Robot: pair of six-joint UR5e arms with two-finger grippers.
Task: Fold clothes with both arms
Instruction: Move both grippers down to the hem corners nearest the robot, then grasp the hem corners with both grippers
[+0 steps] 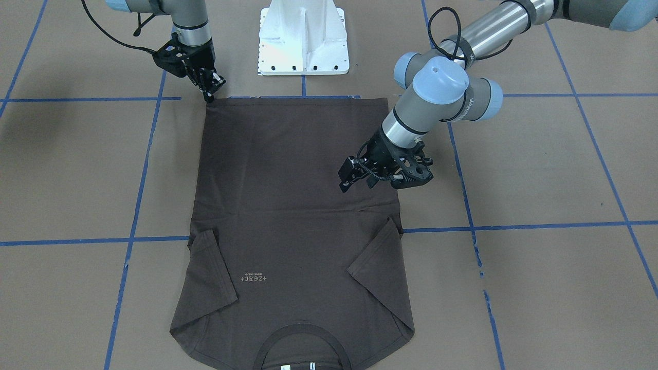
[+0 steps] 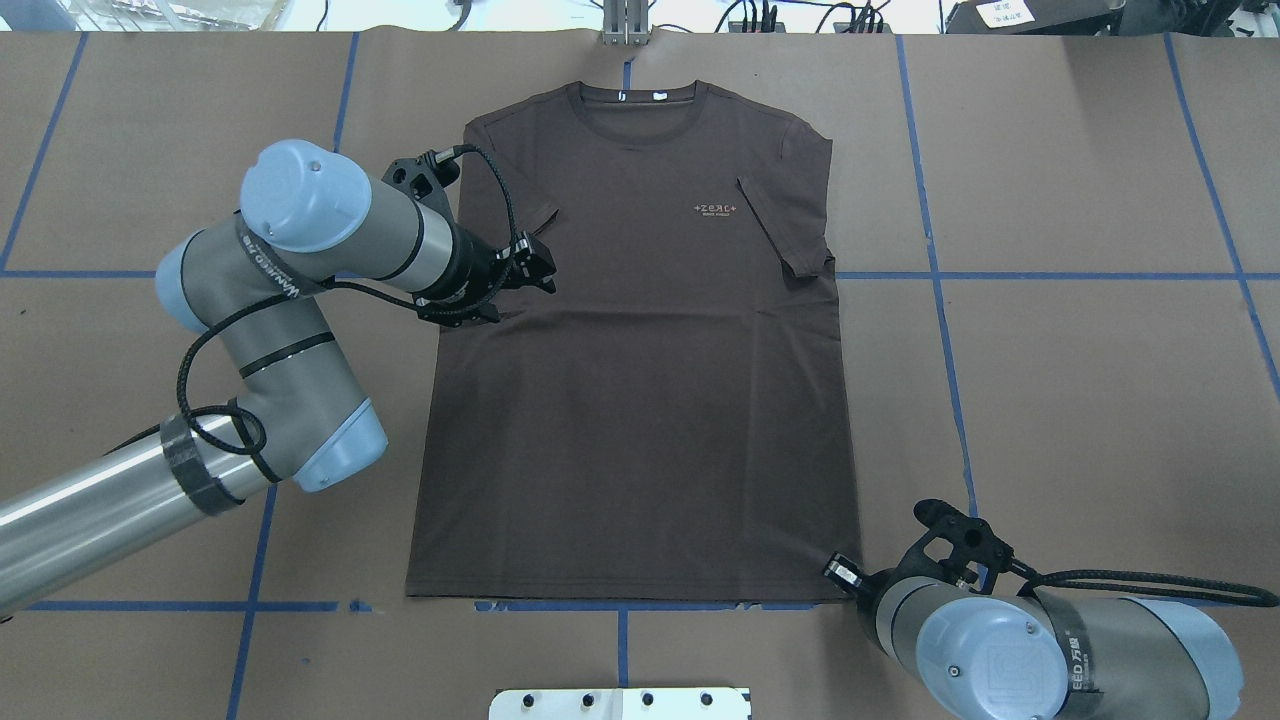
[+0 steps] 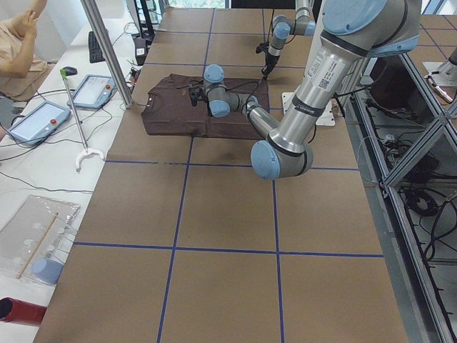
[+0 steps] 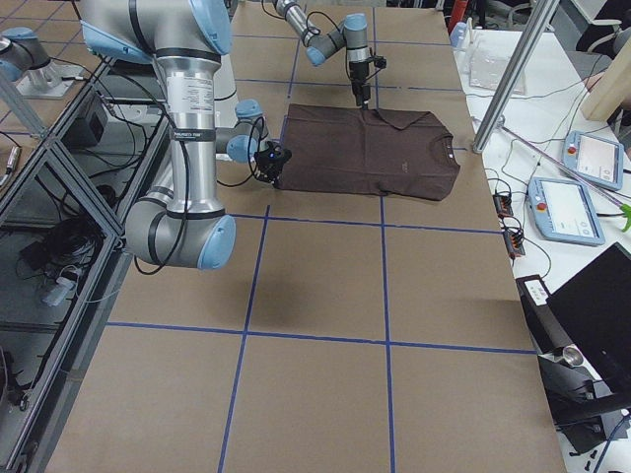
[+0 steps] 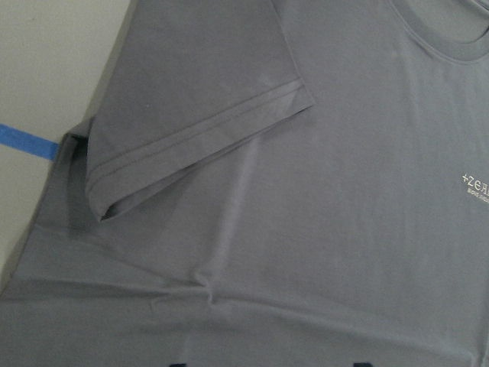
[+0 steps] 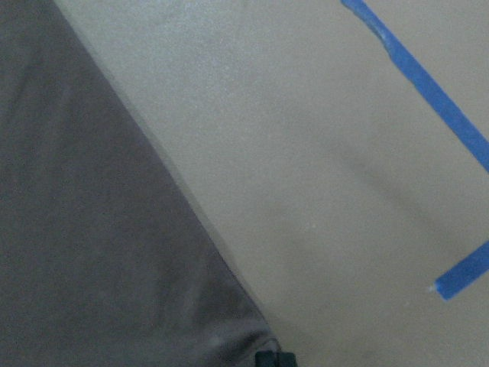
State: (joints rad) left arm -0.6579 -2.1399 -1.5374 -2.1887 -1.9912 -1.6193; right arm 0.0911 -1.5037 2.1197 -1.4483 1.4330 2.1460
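Observation:
The dark brown T-shirt lies flat on the brown table, front up, collar away from the robot, with both sleeves folded inward onto the chest. My left gripper hovers open over the shirt's side just below the folded sleeve, also seen from overhead. My right gripper is at the shirt's hem corner, fingers together on the fabric; the corner puckers at the tips in the right wrist view. It also shows in the overhead view.
The white pedestal base stands just behind the hem. Blue tape lines grid the table. Beyond the collar side are a metal pole, tablets and a person's arm.

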